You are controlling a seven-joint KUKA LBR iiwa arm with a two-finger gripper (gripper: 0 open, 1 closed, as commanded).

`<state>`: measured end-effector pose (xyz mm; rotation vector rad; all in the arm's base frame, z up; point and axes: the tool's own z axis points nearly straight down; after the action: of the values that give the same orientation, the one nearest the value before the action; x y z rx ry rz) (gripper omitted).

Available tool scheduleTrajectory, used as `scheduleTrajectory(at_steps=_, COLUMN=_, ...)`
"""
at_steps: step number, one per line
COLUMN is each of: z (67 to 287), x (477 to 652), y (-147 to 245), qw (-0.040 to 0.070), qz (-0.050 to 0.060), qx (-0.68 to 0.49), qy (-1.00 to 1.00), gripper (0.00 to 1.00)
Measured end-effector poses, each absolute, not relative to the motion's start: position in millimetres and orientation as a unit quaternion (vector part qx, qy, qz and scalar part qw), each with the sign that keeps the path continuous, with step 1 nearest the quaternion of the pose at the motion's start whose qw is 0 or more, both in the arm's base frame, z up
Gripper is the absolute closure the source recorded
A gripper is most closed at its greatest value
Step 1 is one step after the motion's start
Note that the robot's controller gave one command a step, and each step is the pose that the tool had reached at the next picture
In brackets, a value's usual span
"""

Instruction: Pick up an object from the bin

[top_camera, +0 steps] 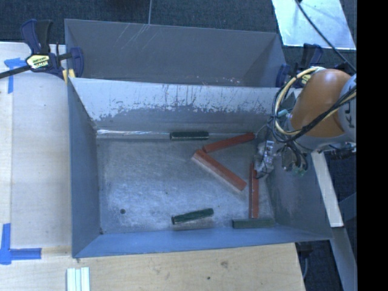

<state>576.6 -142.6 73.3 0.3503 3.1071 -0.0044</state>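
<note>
- The gripper (262, 164) hangs low inside the grey metal bin (82, 180), close to the bin's right wall and about midway between its back and front walls.
- Whether the gripper is spread or pressed together cannot be told; its tip is a dark tangle against the bin floor, and nothing can be seen pinched in it.
- Above it sits the arm's rounded orange cover (318, 102), with looped cables beside it, over the bin's right rim.
- Directly under the gripper is the back end of a thin red-brown straight bar (254, 199), which lies along the right wall and runs towards the front right corner. Whether they touch cannot be told.
- A short dark green flat bar (252, 224) lies along the front wall in that corner, at the red-brown bar's front end.
- A broader pale-red slanted bar (219, 170) lies just left of the gripper, running from mid-floor towards the right wall.
- A second red-brown tilted bar (228, 143) lies behind it, near the back wall.
- A dark green narrow bar (189, 136) rests against the foot of the back wall.
- A dark green stubby bar (192, 216) lies near the middle of the front wall.
</note>
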Motion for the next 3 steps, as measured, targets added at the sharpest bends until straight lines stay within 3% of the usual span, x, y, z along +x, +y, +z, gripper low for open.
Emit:
scheduleTrajectory(at_steps=1, z=71, x=574.8, y=-142, qw=0.005, qz=-0.001, qx=0.111, qy=0.994, gripper=0.0)
scheduleTrajectory(at_steps=2, z=71, x=542.6, y=-120, qw=0.001, qz=0.0, qx=0.077, qy=0.997, gripper=0.0)
scheduleTrajectory(at_steps=3, z=70, x=547.1, y=-63, qw=0.0, qz=0.001, qx=0.16, qy=0.987, gripper=0.0)
